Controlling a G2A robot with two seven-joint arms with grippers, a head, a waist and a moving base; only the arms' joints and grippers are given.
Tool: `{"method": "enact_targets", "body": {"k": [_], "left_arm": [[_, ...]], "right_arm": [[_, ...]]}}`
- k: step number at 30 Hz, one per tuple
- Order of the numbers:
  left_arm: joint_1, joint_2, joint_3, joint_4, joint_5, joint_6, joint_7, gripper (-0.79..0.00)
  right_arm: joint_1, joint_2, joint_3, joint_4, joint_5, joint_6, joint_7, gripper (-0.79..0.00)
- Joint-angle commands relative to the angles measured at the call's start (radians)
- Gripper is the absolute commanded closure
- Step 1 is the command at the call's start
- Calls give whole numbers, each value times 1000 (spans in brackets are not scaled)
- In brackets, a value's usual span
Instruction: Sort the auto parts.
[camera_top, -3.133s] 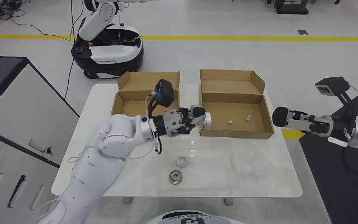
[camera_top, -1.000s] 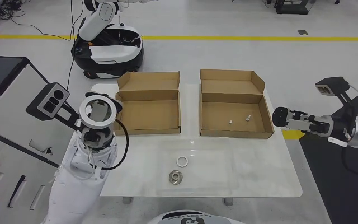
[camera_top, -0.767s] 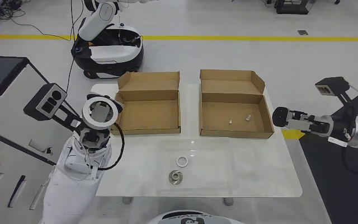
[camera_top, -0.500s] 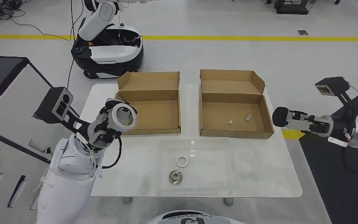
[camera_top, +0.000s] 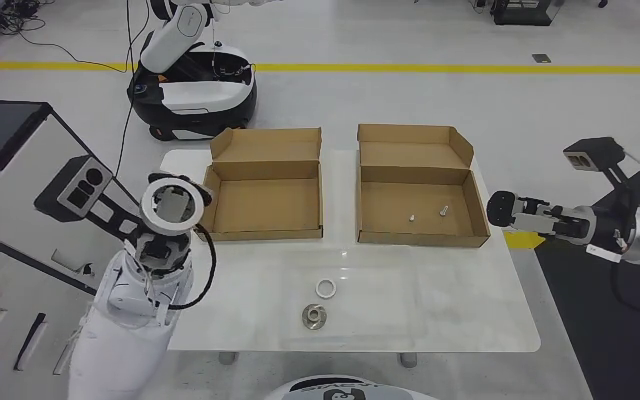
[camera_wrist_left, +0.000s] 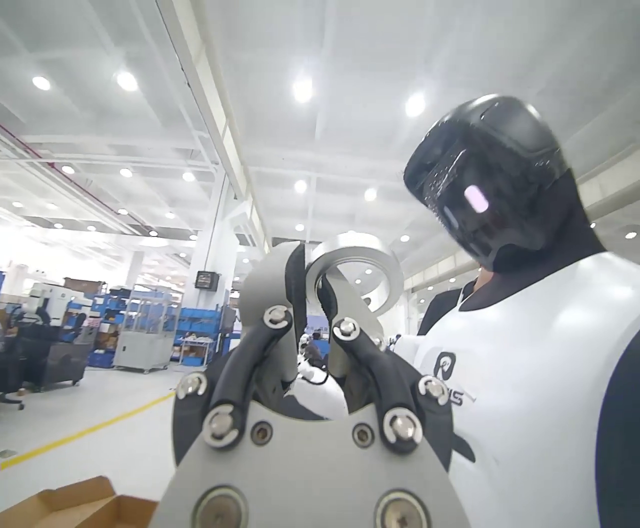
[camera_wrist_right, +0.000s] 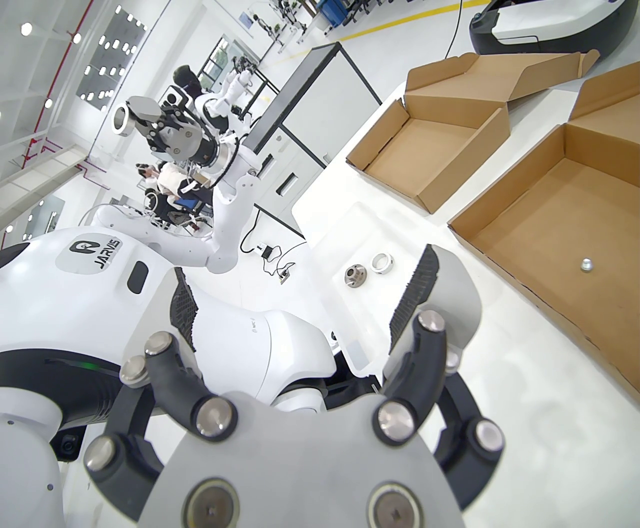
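left gripper (camera_wrist_left: 310, 292): fingers clamped on the wall of the large metal ring (camera_wrist_left: 385, 280), one finger inside the bore and one outside
large metal ring: held up in the air over the table's (camera_top: 450, 300) left edge, just beside the left box's (camera_top: 262, 205) near-left corner
right gripper (camera_top: 492, 211): fingers spread apart, holding nothing, off the table's right edge, near the right box's (camera_top: 400, 195) side wall
small white ring (camera_top: 325, 288): flat on the table, in front of the gap between the boxes
flanged hub (camera_top: 314, 317): just beside the small white ring, on the side nearer the robot, not touching
right box contents: two small metal parts (camera_top: 443, 210) on the floor, near each other
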Motion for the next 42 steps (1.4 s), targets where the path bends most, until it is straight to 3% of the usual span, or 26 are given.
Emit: {"method": "enact_targets", "body": {"k": [1, 11, 32, 36, 42], "left_arm": [[-4, 0, 3, -4, -36, 0, -10, 0], [-18, 2, -31, 32, -36, 0, -138, 0], [-21, 0, -33, 38, -54, 0, -148, 0], [-35, -2, -29, 24, -45, 97, -148, 0], [-66, 7, -30, 44, 17, 232, -279, 0]], "right_arm": [[0, 0, 0, 0, 0, 0, 0, -785], [0, 0, 0, 0, 0, 0, 0, -785], [0, 0, 0, 0, 0, 0, 0, -785], [0, 0, 0, 0, 0, 0, 0, -785], [0, 0, 0, 0, 0, 0, 0, -785]]}}
